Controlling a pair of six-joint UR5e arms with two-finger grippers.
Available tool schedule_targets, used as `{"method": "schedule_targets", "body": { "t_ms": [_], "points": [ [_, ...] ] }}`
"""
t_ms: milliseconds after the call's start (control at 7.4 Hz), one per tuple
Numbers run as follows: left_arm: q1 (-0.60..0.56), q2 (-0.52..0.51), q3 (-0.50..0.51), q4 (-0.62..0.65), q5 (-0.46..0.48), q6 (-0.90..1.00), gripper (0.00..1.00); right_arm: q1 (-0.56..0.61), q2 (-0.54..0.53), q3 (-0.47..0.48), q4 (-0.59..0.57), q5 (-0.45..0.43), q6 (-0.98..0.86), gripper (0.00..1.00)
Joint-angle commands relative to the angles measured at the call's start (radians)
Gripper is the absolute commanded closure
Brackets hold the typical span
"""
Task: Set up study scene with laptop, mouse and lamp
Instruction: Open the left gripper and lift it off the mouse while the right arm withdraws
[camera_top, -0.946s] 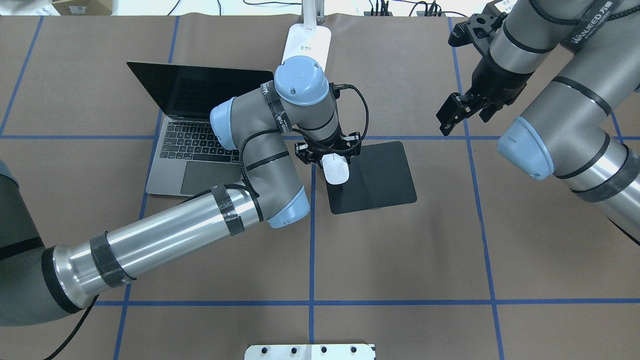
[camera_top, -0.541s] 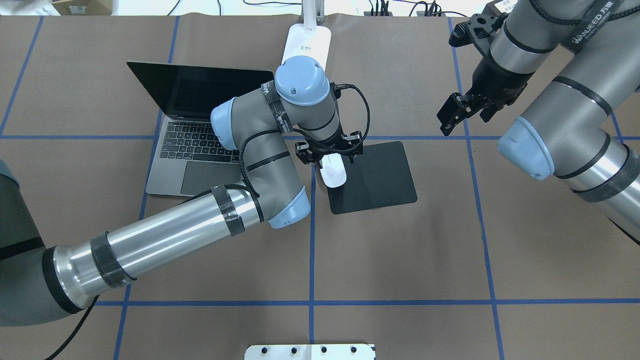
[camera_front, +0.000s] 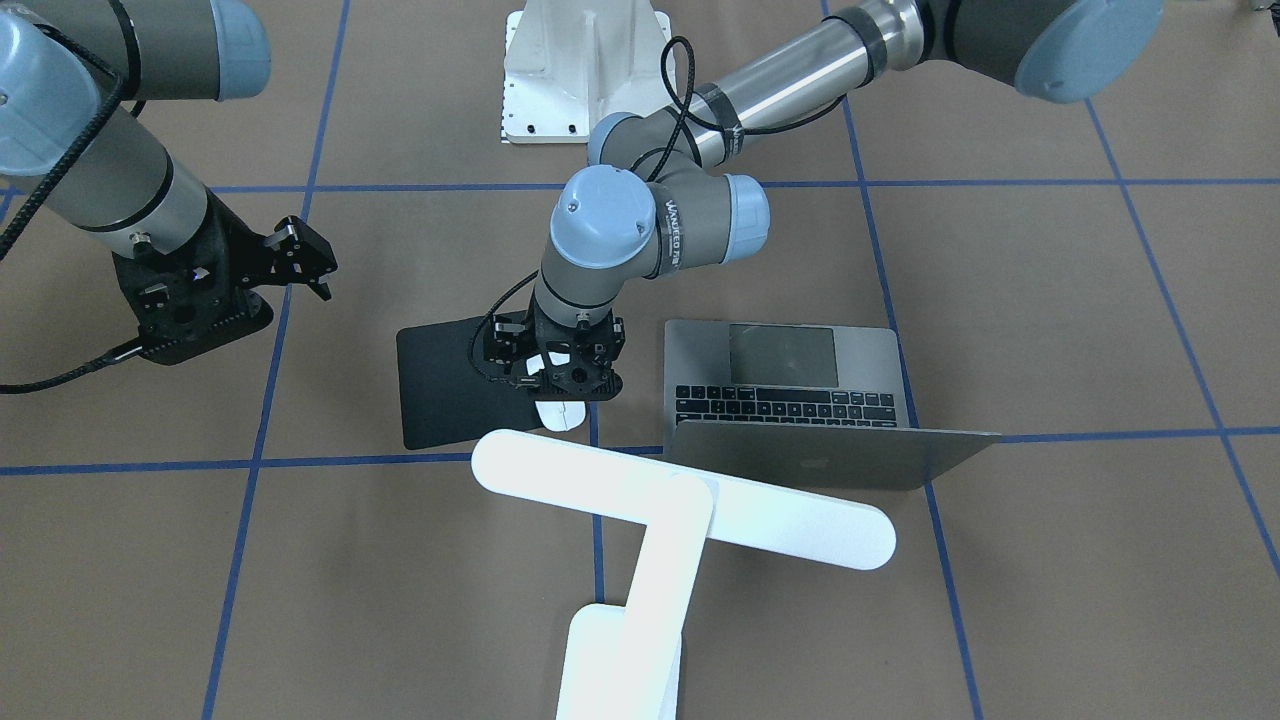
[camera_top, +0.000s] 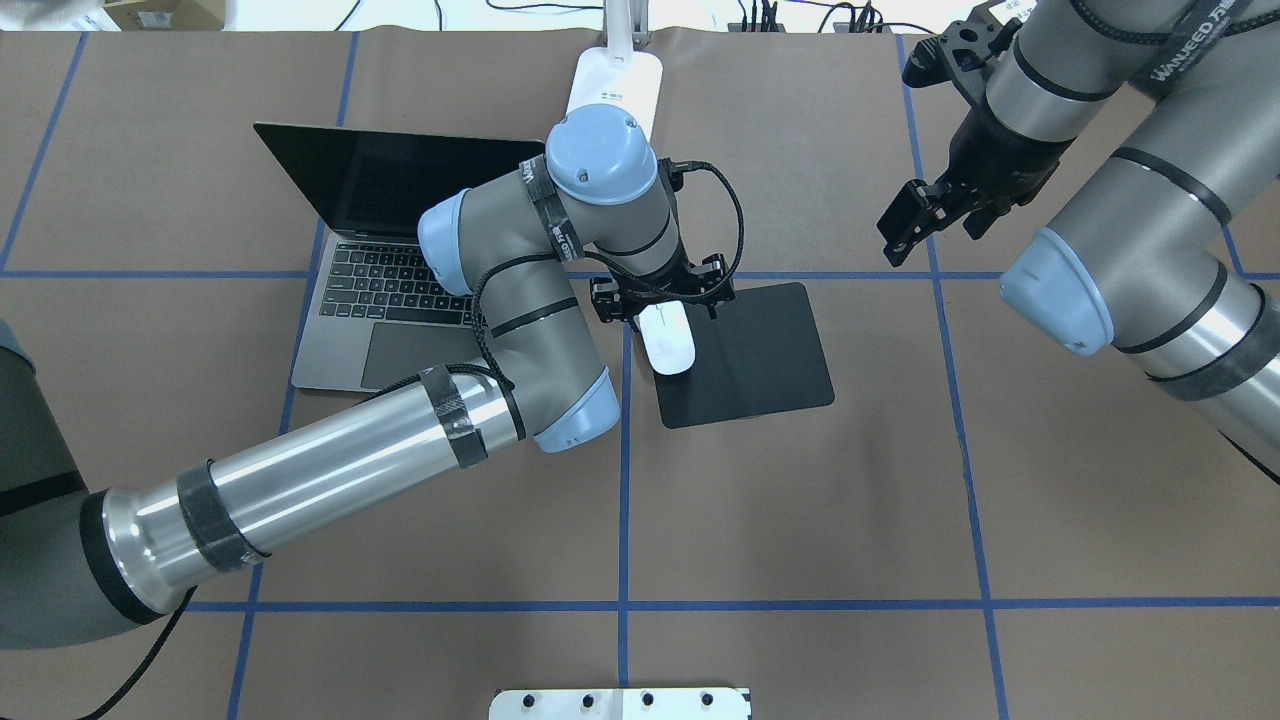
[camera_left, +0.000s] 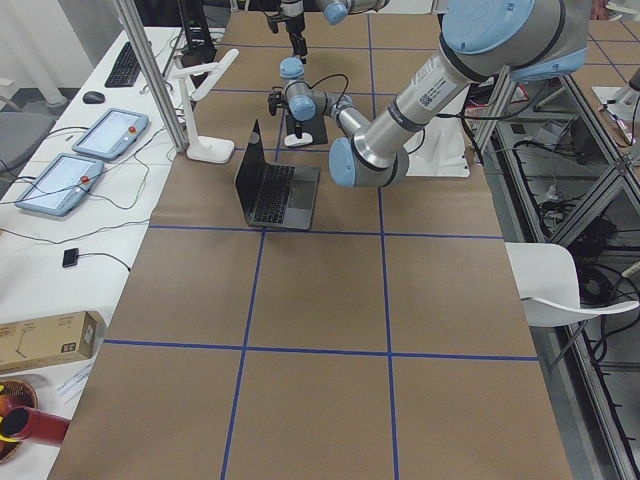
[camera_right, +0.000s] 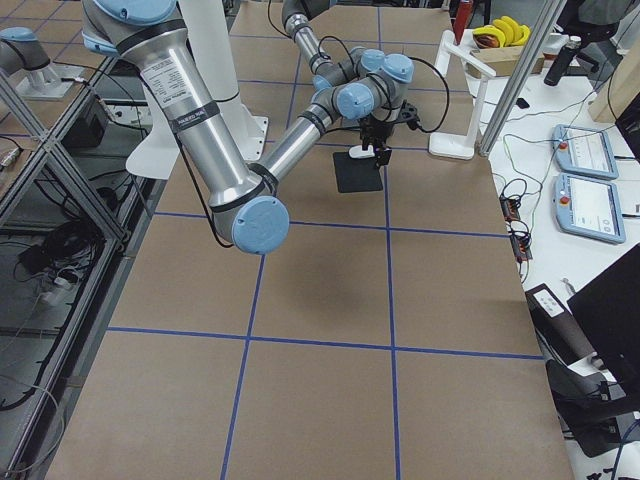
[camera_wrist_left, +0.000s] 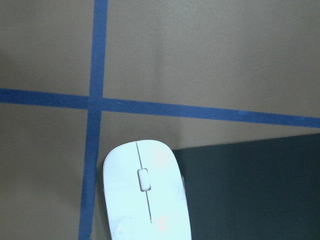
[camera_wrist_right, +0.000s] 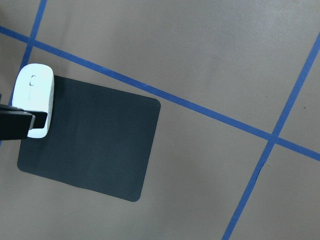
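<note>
My left gripper (camera_top: 662, 300) is open above the white mouse (camera_top: 668, 339) at the mouse pad's (camera_top: 760, 350) edge nearest the open laptop (camera_top: 385, 290), while my right gripper (camera_top: 925, 215) hangs empty, fingers apart.

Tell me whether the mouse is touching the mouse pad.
Yes. In the left wrist view the mouse overlaps the mouse pad's corner, and it rests there, with my left gripper open above it.

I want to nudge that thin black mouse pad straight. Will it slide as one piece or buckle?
The thin black mouse pad lies flat, so it probably slides whole, though an edge push might curl it. The small white oval mouse at its corner would likely shift with it.
</note>
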Motion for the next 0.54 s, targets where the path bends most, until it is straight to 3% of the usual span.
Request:
{"method": "schedule_targets", "body": {
  "t_ms": [0, 135, 405],
  "points": [
    [-0.04, 0.028, -0.135, 0.171, -0.078, 0.019, 0.02, 0.046, -0.017, 0.008, 0.027, -0.046, 0.003, 0.0],
    [-0.049, 0.115, -0.306, 0.257, -0.078, 0.037, 0.02, 0.091, -0.019, 0.005, 0.07, -0.101, -0.003, 0.0],
    [-0.095, 0.249, -0.569, 0.481, -0.078, 0.193, 0.01, 0.134, -0.033, -0.046, 0.073, -0.109, -0.008, 0.0]
  ]
}}
